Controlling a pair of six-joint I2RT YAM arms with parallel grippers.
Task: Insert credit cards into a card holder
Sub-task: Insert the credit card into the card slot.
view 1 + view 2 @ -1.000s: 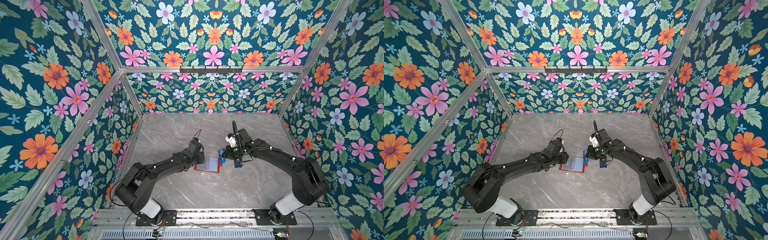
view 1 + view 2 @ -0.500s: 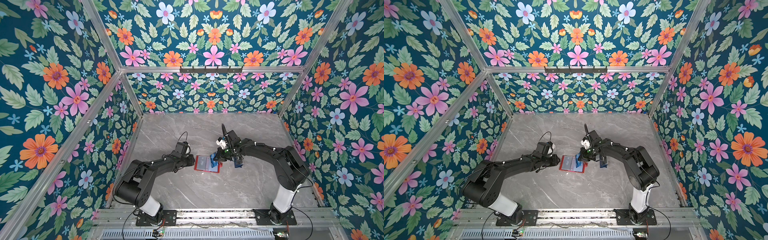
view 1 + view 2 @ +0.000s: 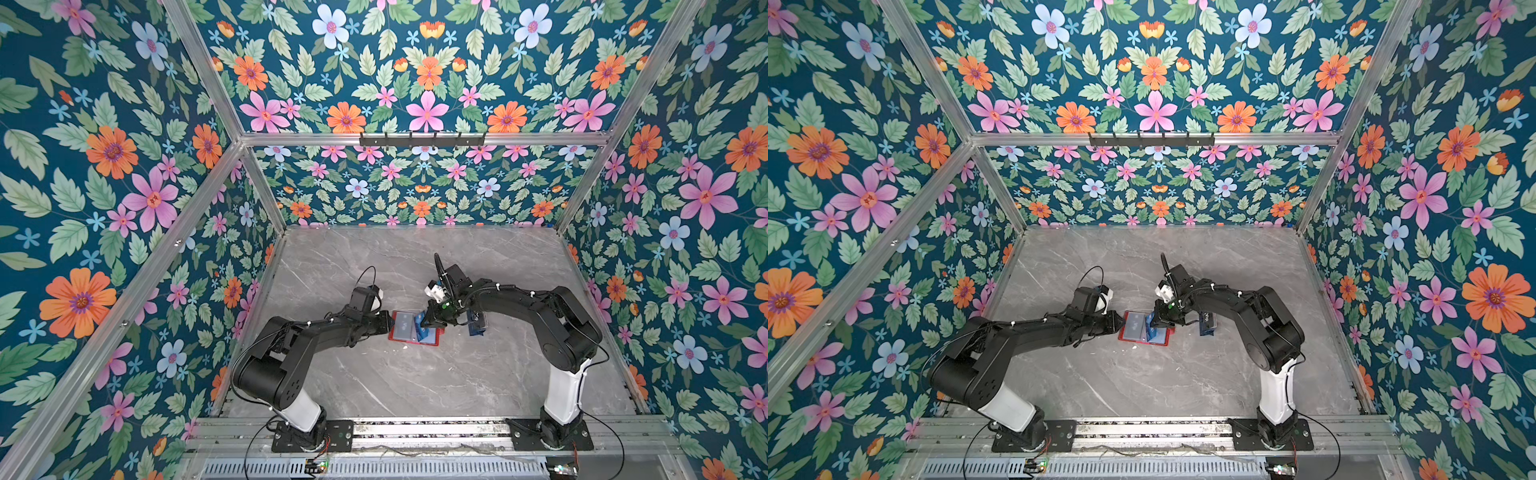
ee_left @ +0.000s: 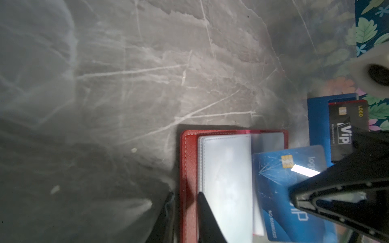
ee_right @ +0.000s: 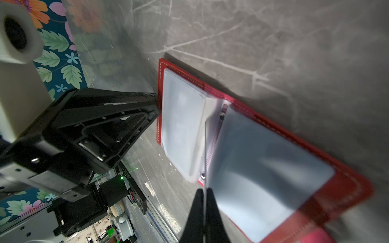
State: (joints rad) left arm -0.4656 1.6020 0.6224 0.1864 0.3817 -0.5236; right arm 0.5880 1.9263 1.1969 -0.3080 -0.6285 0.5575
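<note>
The red card holder [image 3: 432, 343] [image 3: 1160, 343] lies open on the table, its clear sleeves facing up [image 4: 227, 178] [image 5: 183, 117]. My left gripper [image 3: 390, 324] [image 3: 1120, 324] [image 4: 185, 197] straddles the holder's left cover edge, one finger outside it and one on the sleeves. My right gripper [image 3: 426, 322] [image 3: 1154, 322] [image 5: 203, 195] is shut on a blue credit card [image 4: 280, 189] [image 3: 420, 330]. It holds the card tilted over the holder's right half, with the leading edge near the spine. A dark credit card [image 4: 345, 130] lies in the tray, with a red one's edge [image 4: 347, 102] behind it.
A small blue tray [image 3: 476, 326] [image 3: 1207, 326] [image 4: 317, 126] stands just right of the holder, under the right arm. Grey marble tabletop [image 3: 415, 382] stretches around, closed in by floral walls. A metal rail [image 3: 415, 428] runs along the front edge.
The right gripper carried the blue card left from the tray to over the holder. The left gripper drew back to the holder's left edge and its jaws narrowed.
</note>
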